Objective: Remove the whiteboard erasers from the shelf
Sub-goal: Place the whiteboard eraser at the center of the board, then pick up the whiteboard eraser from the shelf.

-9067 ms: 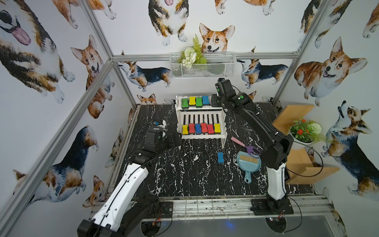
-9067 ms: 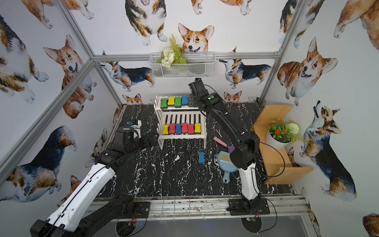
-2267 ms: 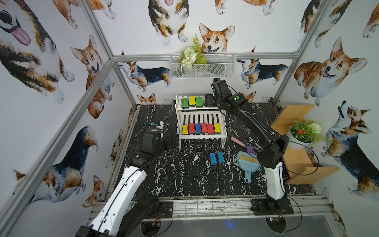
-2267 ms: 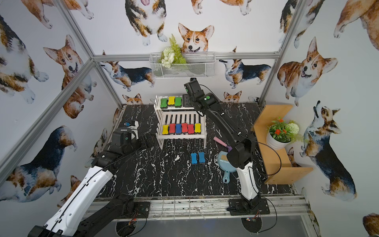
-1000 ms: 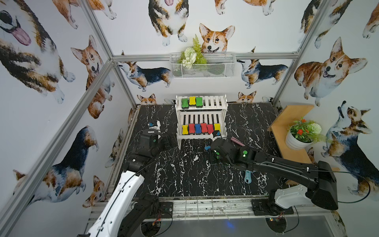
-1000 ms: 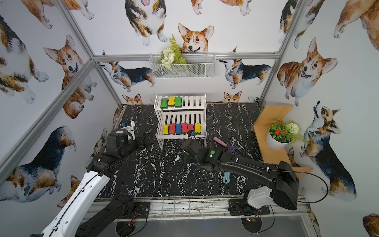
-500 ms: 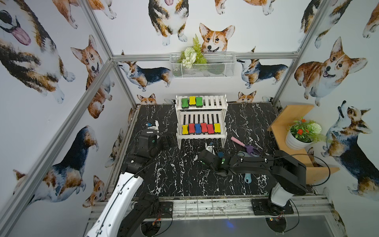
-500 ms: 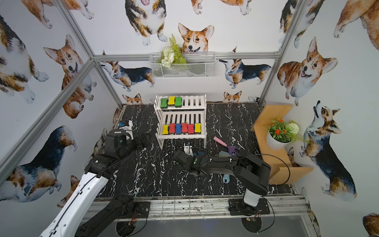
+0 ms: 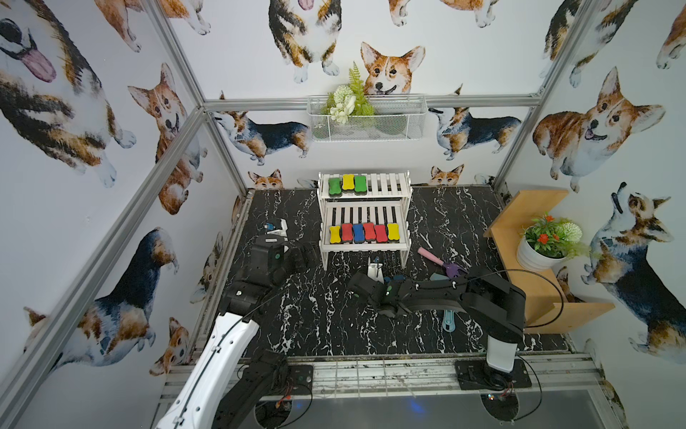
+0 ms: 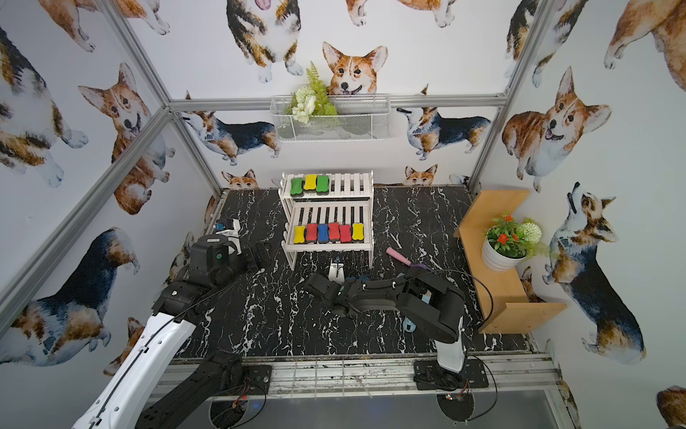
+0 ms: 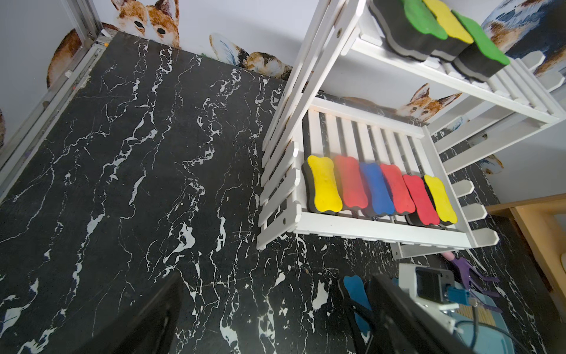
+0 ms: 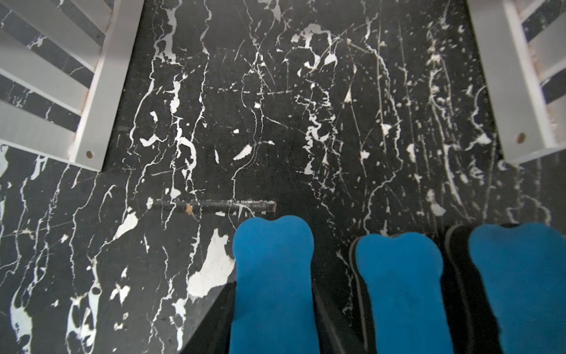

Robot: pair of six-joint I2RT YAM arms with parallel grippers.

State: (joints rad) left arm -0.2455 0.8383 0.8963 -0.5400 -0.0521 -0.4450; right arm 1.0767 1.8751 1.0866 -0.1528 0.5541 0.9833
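My left jaws (image 9: 305, 256) are wide open and empty, over bare desk (image 9: 315, 323) just left of the shelf (image 9: 386, 185). My right jaws (image 12: 269, 294) are narrow, straddling a blue eraser (image 12: 272, 251) on the desk before the shelf legs; can't tell if gripped. Two more blue erasers (image 12: 398, 275) sit beside it. Shelf erasers: six lower (image 9: 363, 232), three upper (image 9: 348, 184).
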